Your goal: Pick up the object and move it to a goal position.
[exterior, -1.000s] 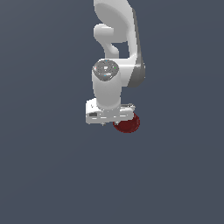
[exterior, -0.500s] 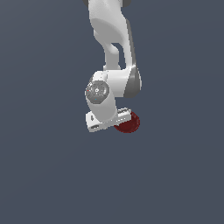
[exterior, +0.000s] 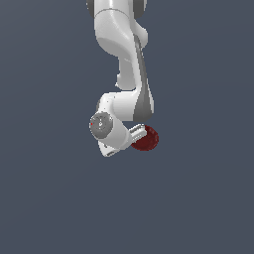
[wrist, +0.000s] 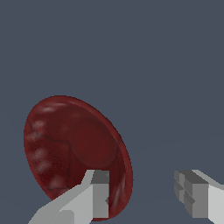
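Beside gripper (wrist: 142,192): red object (wrist: 72,146)

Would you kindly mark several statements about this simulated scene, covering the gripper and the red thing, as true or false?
1. The dark red, rounded, bowl-like object shows in both views. True.
2. The gripper has its fingers pressed together. False: a wide gap separates them.
3. In the wrist view, one finger overlaps the object while the other finger shows against the plain background. True.
4. A blue cube lies beside the object. False: no other thing shows.
5. The robot arm is black. False: it is white.
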### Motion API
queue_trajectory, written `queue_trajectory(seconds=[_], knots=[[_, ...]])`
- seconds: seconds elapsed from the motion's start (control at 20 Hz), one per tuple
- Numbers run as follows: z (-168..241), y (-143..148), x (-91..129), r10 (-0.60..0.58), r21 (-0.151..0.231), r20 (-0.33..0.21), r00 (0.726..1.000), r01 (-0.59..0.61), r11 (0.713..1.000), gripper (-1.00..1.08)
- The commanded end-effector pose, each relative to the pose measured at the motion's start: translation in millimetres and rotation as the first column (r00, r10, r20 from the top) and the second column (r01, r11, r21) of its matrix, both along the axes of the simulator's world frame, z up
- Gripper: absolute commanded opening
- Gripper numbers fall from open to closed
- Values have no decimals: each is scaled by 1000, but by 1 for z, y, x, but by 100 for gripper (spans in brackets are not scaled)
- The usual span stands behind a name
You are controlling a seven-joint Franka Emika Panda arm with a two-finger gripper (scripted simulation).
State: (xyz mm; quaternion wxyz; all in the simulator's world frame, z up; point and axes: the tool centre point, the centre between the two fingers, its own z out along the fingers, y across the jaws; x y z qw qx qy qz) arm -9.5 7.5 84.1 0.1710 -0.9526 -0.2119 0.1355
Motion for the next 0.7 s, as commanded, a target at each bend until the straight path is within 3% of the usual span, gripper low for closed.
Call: queue_trajectory(seconds=[0.0,0.35,0.65], knots=[[-5,3,-2,30,41,-15,999,-30,999,28],[-12,6,-6,77,111,-32,997,-73,991,28],[-13,6,-6,81,117,-34,996,-76,990,28]])
